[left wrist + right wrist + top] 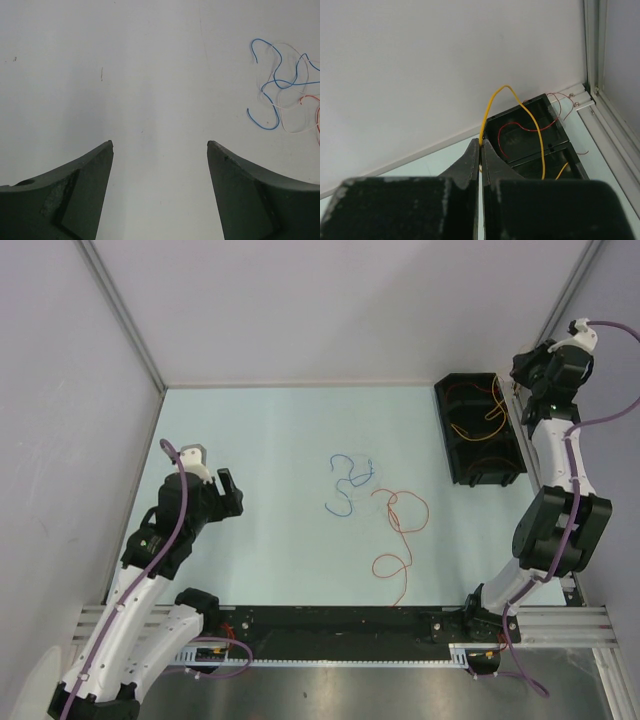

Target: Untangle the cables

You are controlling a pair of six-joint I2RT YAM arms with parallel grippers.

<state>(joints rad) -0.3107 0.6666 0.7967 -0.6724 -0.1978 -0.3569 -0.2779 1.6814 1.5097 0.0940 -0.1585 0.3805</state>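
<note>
A blue cable [345, 480] and a red-orange cable [400, 530] lie loosely on the table's middle, close together. In the left wrist view the blue cable [272, 82] crosses a thin white cable [290, 131], with the red one's end [312, 100] at the right edge. My left gripper [228, 485] is open and empty [160, 143], well above bare table left of them. My right gripper [527, 392] is shut on a yellow cable [530, 115] and holds it above a black bin [445, 430]. The cable arcs down into the bin's near compartment. A red cable [520, 127] lies in the far compartment.
The two-compartment bin [555, 118] stands at the back right by the wall and the aluminium frame rail [520, 420]. A thin reddish wire [565, 102] hangs over its far corner. Grey walls enclose the table on three sides.
</note>
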